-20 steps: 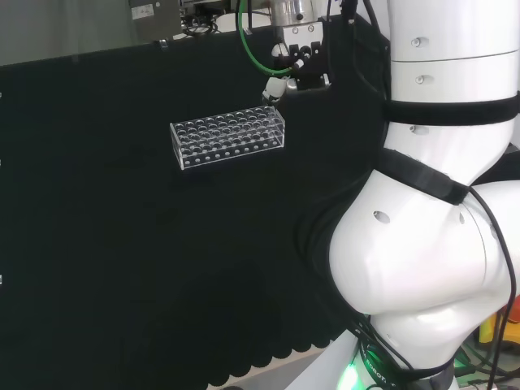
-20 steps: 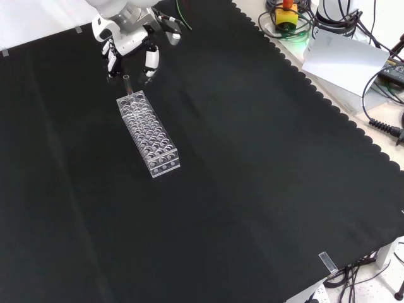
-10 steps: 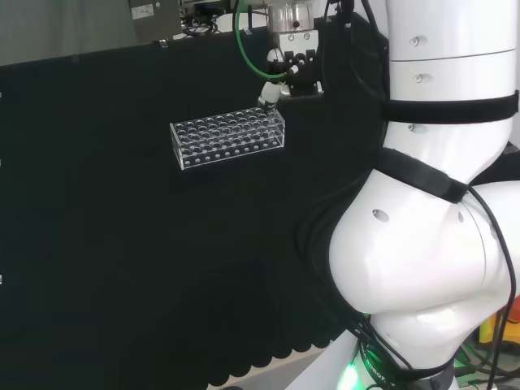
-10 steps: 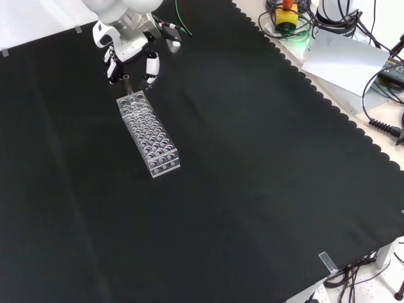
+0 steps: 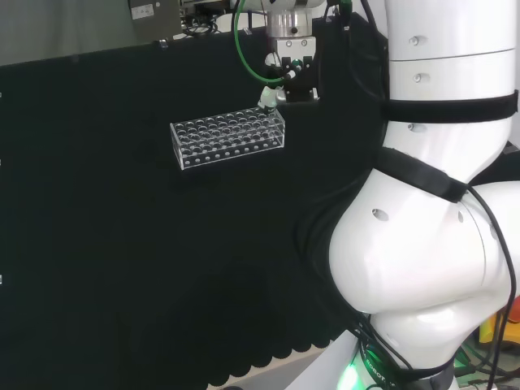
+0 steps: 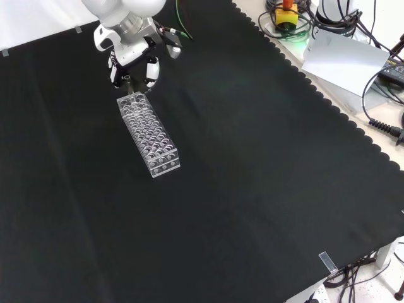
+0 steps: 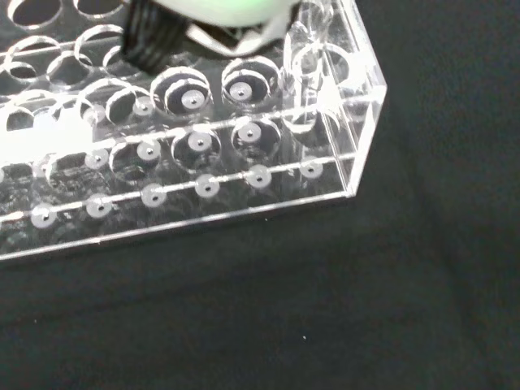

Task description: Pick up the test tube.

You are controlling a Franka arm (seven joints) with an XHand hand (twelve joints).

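Head view first: the clear rack (image 5: 228, 140) sits on the black worktop (image 5: 122, 268), and the hand (image 5: 291, 67) hangs right over its right-hand end. One white fingertip (image 5: 266, 98) dips to the rack's top corner. I can't pick out the test tube from this angle, it's glass on glass.

Front view is way more useful. The hand (image 6: 134, 53) comes in from the top and straddles the far end of the rack (image 6: 149, 134). There's a thin upright tube, the test tube (image 6: 127, 81), poking out of the end row, and the fingers (image 6: 151, 69) hang on either side of it, curled down a bit but apart. They don't look closed on it to me, so I'd say nothing is held.

Wrist view: super close on the rack's corner (image 7: 203, 162). The tube (image 7: 307, 73) seems to stand in the middle hole of the end row, though it's hard to be sure against all that clear plastic.

What could go wrong, as I see it: if the fingers close off-centre they could push the tube sideways against its hole and tip it, or it slips out since glass is slick. A fingertip could also catch the rack's edge and drag or lift the whole rack, because nothing pins it down. Pulling up at an angle could jam the tube too.
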